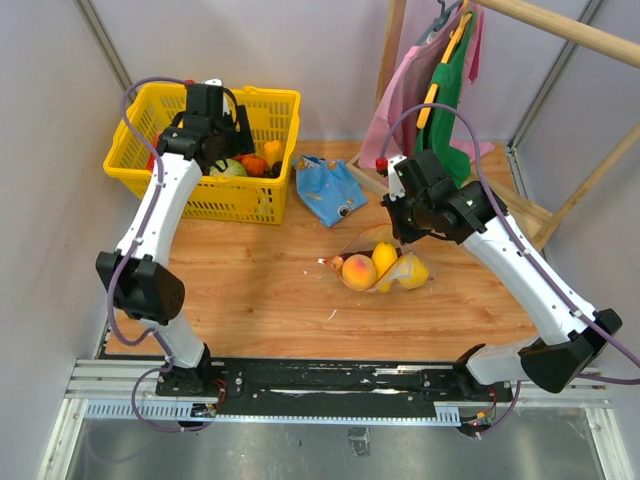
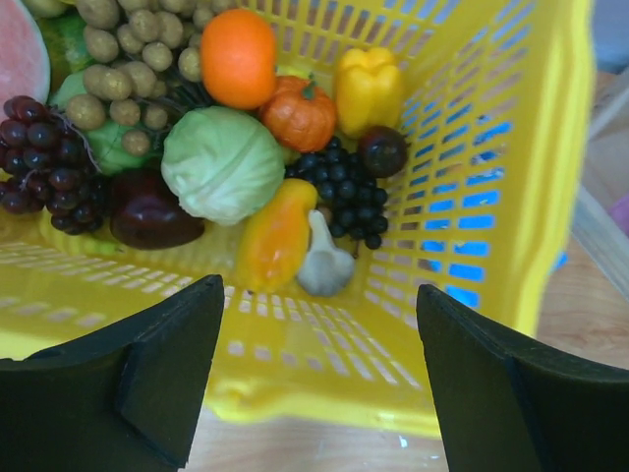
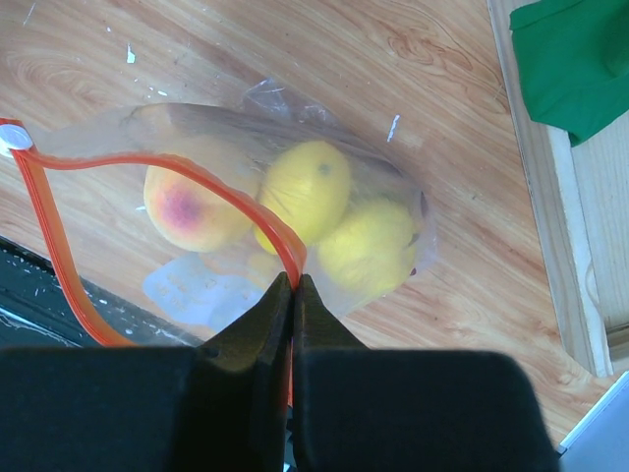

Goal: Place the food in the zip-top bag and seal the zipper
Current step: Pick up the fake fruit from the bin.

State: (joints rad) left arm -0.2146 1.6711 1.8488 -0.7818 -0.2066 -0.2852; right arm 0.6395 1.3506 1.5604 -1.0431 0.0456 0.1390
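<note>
Clear zip-top bag point(image 3: 197, 290) at centre holds a peach point(image 3: 187, 206) and two yellow fruits point(image 3: 305, 192). Right gripper point(image 3: 293, 285) pinches its red-orange zipper point(image 3: 251, 209). Left gripper point(image 2: 319, 324) is spread wide and empty above the basket point(image 2: 491, 197).

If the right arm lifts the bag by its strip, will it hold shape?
Probably not: the zip-top bag looks thin and crumpled, so should sag. The round lemon, peach and mango would likely roll to its low end.
</note>
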